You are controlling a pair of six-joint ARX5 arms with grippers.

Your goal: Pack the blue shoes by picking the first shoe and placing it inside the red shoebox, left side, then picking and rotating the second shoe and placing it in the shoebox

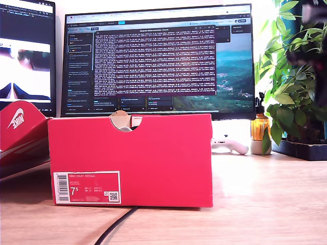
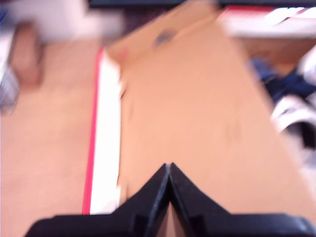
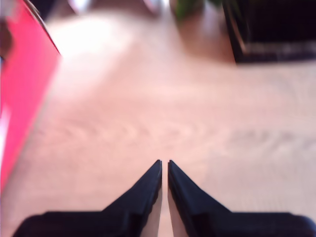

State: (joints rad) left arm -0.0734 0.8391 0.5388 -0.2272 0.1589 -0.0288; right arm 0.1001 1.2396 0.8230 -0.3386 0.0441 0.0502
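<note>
1. Red shoebox (image 1: 130,158) stands on the wood table (image 1: 265,204), toward ext view's left; 7.5 label faces the cam.
2. My first gripper (image 2: 169,168): jaws pinched together, holding nothing, above the box's bare cardboard floor (image 2: 197,123).
3. Blurred navy/white shoe (image 2: 291,106) lies inside, by one box wall.
4. My second gripper (image 3: 164,165): jaws nearly touching, empty, over bare table beside the box's red wall (image 3: 24,94).

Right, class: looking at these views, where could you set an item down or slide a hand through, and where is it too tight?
Bare wooden desk lies on the exterior view's right, between the red shoebox and the plant tray; my second claw hangs over such bare wood. It is crowded where the red lid meets the box, and by the bottle and white controller.
</note>
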